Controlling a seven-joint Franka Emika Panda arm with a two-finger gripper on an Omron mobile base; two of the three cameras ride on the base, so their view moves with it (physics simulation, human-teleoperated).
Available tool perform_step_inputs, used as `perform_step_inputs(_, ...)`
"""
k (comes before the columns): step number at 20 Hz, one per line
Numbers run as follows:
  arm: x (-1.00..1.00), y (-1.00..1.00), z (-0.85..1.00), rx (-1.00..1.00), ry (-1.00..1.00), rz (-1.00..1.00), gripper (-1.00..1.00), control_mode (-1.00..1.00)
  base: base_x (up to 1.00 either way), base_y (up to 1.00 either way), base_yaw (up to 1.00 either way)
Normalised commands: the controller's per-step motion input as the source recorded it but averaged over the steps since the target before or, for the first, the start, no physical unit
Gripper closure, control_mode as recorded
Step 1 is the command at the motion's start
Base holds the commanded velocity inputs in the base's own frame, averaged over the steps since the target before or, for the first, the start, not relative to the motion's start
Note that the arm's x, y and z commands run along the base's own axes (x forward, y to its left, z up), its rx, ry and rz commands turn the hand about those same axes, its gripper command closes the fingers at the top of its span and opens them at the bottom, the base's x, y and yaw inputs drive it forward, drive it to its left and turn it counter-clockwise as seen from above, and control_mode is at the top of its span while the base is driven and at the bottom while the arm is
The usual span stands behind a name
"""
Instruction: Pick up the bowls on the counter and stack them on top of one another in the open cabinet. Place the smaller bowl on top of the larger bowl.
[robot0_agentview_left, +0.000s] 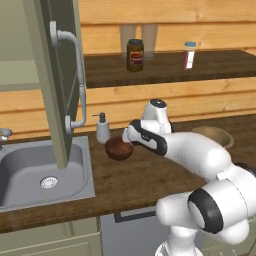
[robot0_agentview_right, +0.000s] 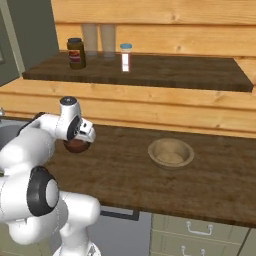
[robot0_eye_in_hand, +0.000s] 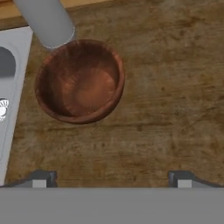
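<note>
Left base view: the small dark bowl (robot0_agentview_left: 119, 148) sits on the worktop (robot0_agentview_left: 130, 182) beside the sink (robot0_agentview_left: 42, 172). Right base view: the tan bowl (robot0_agentview_right: 171, 152) rests well apart. Hand view: the claw (robot0_eye_in_hand: 111, 178) hangs spread wide, empty, above the worktop just beside the dark bowl.

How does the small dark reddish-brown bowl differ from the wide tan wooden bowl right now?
The small dark reddish-brown bowl is glossy, deep and narrow; the wide tan wooden bowl is pale, shallow and thick-rimmed. The dark one sits beside the grey sink, under the open gripper; the tan one stands well apart. Both rest upright and empty on the counter.
</note>
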Motion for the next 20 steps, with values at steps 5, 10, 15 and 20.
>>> perform_step_inputs(5, 0.28, 0.18, -0.35, 0.00, 0.01, 0.00, -1.00, -1.00, 0.00, 0.00, 0.00)
perform_step_inputs(10, 0.28, 0.04, -0.29, -0.04, 0.00, 0.00, -1.00, -1.00, 0.00, 0.00, 0.00)
perform_step_inputs(15, 0.26, 0.00, -0.26, -0.03, 0.00, 0.00, -1.00, -1.00, 0.00, 0.00, 0.00)
perform_step_inputs(20, 0.41, 0.00, -0.14, 0.00, 0.00, 0.00, -1.00, -1.00, 0.00, 0.00, 0.00)
